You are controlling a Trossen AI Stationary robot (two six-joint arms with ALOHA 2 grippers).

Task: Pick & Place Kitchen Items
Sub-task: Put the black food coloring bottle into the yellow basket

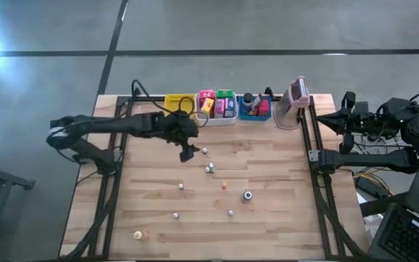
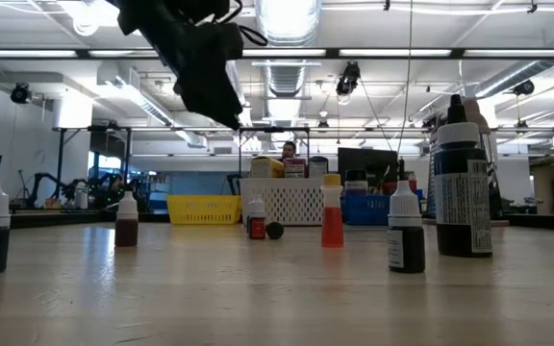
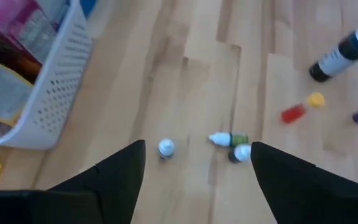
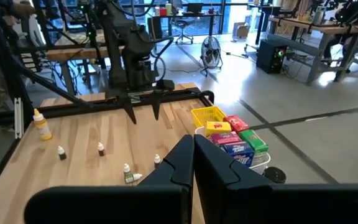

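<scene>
You have three bins at the table's far edge: one yellow bin (image 1: 174,102), one white bin (image 1: 228,121), one blue bin (image 1: 254,115). One upright device (image 1: 295,94). At least eight loose bottles (image 1: 181,185) are on the table. The packets (image 1: 224,106) are too crowded to count.

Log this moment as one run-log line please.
left gripper: open, empty, above table near white bin | right gripper: shut, parked off-table | small bottles: scattered on table
</scene>
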